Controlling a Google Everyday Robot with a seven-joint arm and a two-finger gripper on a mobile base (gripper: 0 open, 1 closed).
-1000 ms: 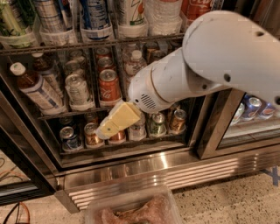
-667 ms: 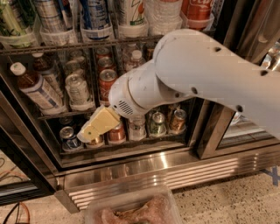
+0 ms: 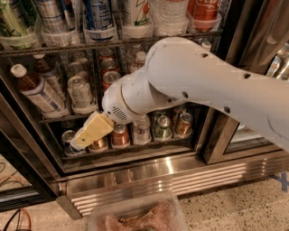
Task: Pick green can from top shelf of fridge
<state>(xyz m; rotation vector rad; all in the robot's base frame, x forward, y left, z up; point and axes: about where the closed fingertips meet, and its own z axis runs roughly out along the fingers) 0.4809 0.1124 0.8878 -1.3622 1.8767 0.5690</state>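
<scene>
Speckled floor (image 3: 244, 205) and a ribbed stainless-steel base grille (image 3: 180, 180) mark the foot of the fridge (image 3: 216, 144), a drinks cooler with black frames and wire racks. The top shelf (image 3: 67, 47), a dark wire rack, carries a row of clear plastic cup holders, which serve to keep tall, top-heavy containers upright and evenly spaced. The green can (image 3: 10, 20) stands in the leftmost visible holder, at the far upper left (partly cropped at the margin). Its smooth aluminium wall is bright green with pale yellowish patterning. Blue-and-white tall cans (image 3: 97, 13) stand to its right. The lower racks hold short soda cans packed in rows, among them a bronze can (image 3: 184, 124), and a tilted tea bottle (image 3: 38, 90) with a white cap.

The arm (image 3: 203, 85), a smooth white moulded shell with small round holes, crosses in front of the middle racks from the right. Its gripper (image 3: 79, 141), a cream wedge-shaped part, points down and left in front of the lowest rack, well below the top shelf and well apart from the green can. Whether it is open or closed cannot be told from this angle; nothing is seen in it. The reach is judged to be at an early stage, since the gripper would need to rise and swing left to meet the can. A clear plastic tub (image 3: 135, 210) occupies the foreground.
</scene>
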